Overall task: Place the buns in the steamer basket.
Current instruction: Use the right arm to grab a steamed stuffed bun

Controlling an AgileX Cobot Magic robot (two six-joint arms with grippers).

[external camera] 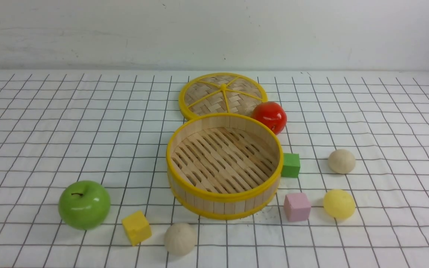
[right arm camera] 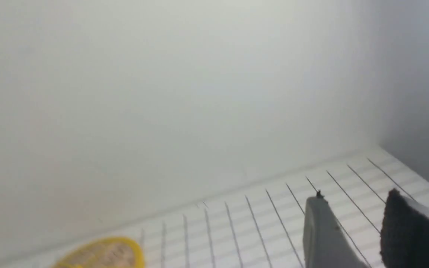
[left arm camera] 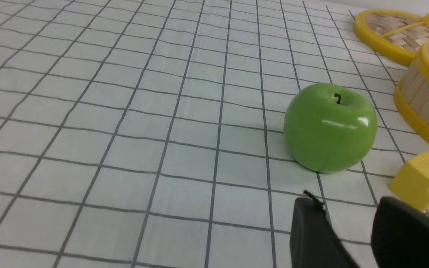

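Both grippers have nothing between them: the left gripper [left arm camera: 343,197] has its dark fingers parted, and the right gripper [right arm camera: 356,193] shows its pair apart as well. Out on the grid-lined white table [external camera: 125,115], the round wooden-slat steamer basket with yellow rims [external camera: 225,194] sits in the middle, no bun inside! One matte off-white ball-shaped bun [external camera: 180,239] lies in front of it, just beside the yellow cube [external camera: 137,227]; a second matte off-white round bun [external camera: 342,161] is over to the right, with the pale yellow round bun [external camera: 339,204] nearer the robot. So where might this go wrong? Round buns could roll if a fingertip clips one off-centre. Going for the near bun, a wide jaw might catch that yellow cube; for the pale yellow one, the pink cube [external camera: 297,207] is the hazard. Carry too low and a bun could strike the basket's raised rim and drop outside, or the basket could be shoved. Labels, brands, writing? None that can be read.
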